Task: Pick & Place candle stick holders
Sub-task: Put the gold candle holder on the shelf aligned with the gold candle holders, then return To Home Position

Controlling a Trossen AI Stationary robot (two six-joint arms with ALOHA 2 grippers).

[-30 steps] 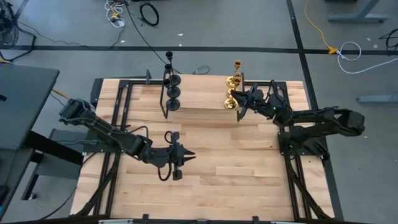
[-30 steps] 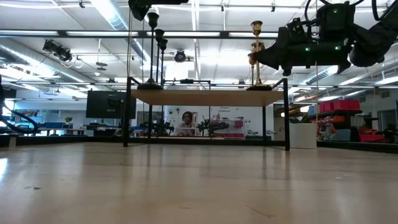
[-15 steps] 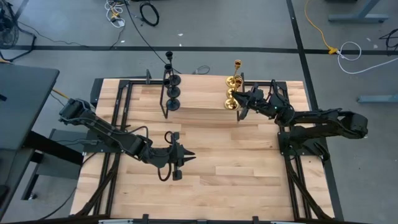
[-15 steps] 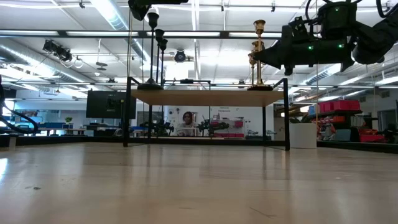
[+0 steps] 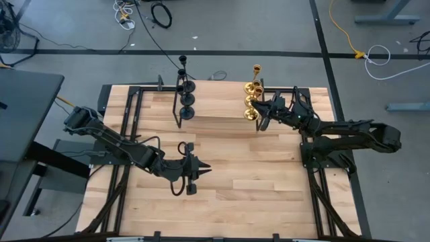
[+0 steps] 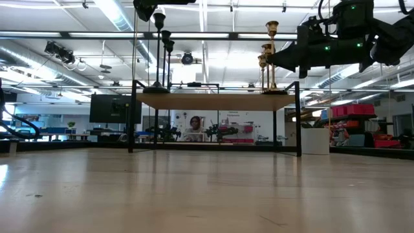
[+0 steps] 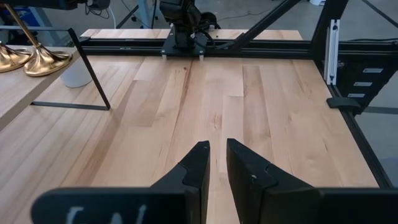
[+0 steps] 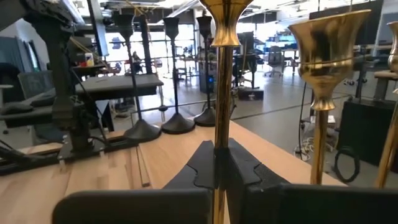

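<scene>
On the raised wooden shelf [image 5: 215, 101] at the table's far side, three matte black candle stick holders [image 5: 186, 97] stand left. Two shiny gold candle stick holders [image 5: 252, 91] stand right. The right gripper [image 5: 262, 117] pinches the third gold holder's stem [image 8: 221, 112], apparently placing the last one. The left gripper [image 5: 201, 168] waits mid-table, fingers narrowly apart, empty.

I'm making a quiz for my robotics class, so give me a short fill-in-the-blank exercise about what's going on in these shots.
1. The right claw is shut on the stem of a ____-colored candle stick holder.
2. The black candle stick holders stand on the raised shelf; counting them gives ____.
3. The left claw hovers over the bare table and holds ____.

Missing words: gold; three; nothing
</scene>
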